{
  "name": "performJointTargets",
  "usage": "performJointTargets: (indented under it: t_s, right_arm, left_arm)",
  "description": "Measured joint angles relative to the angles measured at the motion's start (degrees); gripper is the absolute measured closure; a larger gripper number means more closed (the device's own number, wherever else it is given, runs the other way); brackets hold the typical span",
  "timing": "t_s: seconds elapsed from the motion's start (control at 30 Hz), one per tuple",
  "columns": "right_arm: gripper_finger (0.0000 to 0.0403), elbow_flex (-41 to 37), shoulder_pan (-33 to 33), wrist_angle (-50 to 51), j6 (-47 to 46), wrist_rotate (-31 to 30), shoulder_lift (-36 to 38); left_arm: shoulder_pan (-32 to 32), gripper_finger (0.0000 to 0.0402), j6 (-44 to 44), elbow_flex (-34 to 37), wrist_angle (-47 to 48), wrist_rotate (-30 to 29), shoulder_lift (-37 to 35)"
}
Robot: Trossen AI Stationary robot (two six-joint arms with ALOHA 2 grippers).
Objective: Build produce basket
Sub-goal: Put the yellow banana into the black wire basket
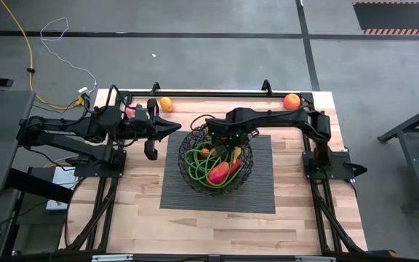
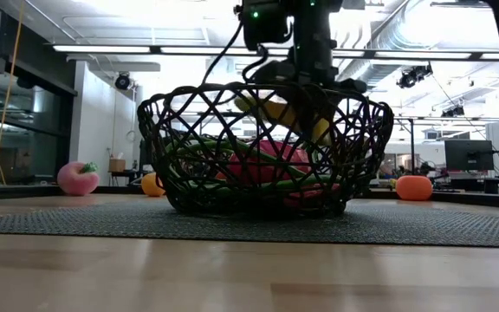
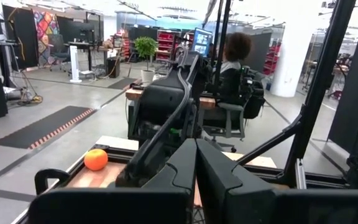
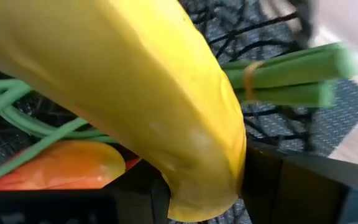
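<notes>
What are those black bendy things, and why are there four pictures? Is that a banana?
They are two robot arms at a wooden table. One picture looks down from above, one looks across the tabletop, and two come from little cameras on the arms' wrists. The right gripper is over the wire basket, holding a yellow banana. Already inside the basket are green beans and red peppers. Two oranges and a pink peach lie on the table outside it. The left gripper waits beside the basket, shut and empty.
</notes>
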State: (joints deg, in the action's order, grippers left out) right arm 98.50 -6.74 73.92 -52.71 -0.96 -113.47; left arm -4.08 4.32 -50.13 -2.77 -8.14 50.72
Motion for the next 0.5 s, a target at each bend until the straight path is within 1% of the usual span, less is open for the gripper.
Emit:
performJointTargets:
  t_s: [0.13,0.4,0.5]
  right_arm:
    - [0.0256,0.0,0.15,0.34,0.08,0.58,-1.2]
    - [0.0182,0.0,0.15,0.48,0.2,1.39,-1.84]
    - [0.0165,0.0,0.15,0.6,0.23,0.98,-1.84]
  left_arm:
    - [0.0,0.0401,-0.04,0.0,0.31,0.02,0.0]
    - [0.02,0.0401,-0.09,0.0,1.75,0.04,0.0]
    - [0.0,0.0401,-1.1,0.0,1.73,0.04,0.0]
